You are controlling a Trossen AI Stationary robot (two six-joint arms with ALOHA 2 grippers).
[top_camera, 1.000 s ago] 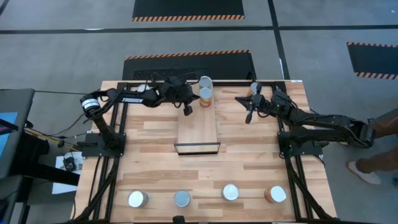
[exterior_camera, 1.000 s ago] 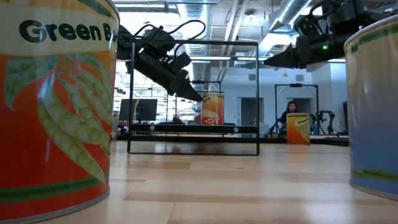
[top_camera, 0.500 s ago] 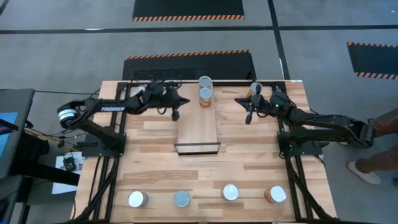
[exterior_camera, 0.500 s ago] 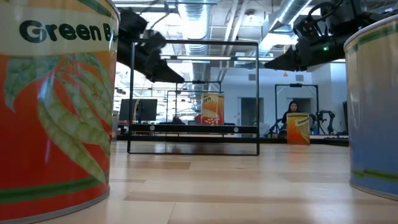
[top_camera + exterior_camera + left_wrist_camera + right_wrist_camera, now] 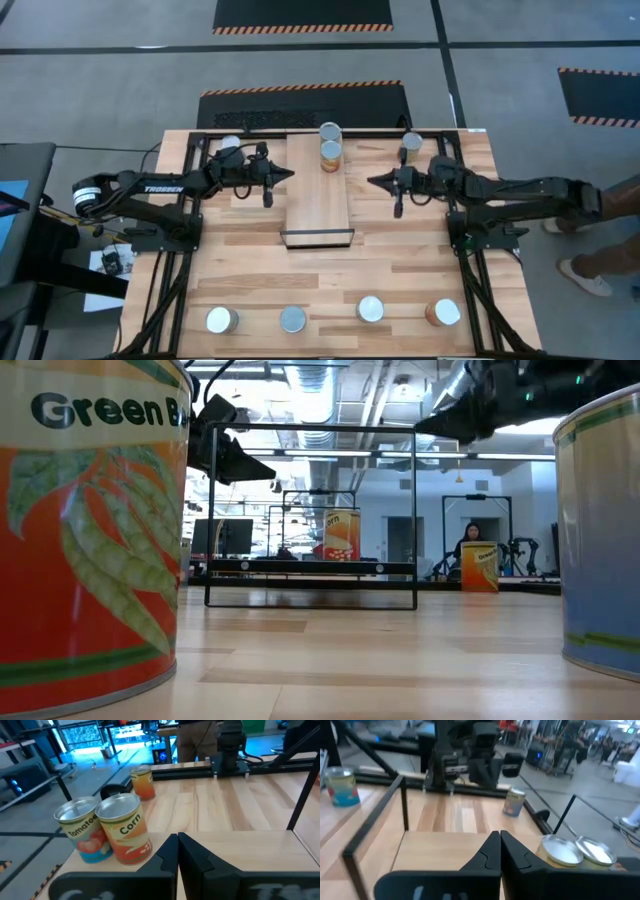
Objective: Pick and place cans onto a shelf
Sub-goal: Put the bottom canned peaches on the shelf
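Light-wood plank shelf [image 5: 318, 197]; two round-topped cans [image 5: 329, 142] on it; both claws closed, empty.

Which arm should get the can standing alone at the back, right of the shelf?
Right, probably. The right gripper hangs near that can, on its side of the shelf. The left gripper is across the shelf. The right jaws are shut and must open first.

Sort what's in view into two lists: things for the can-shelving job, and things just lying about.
For the job:
- shelf
- two cans on shelf
- can near left arm
- can near right arm
- four cans along front edge

Just about:
- person's foot beside table
- person in far room
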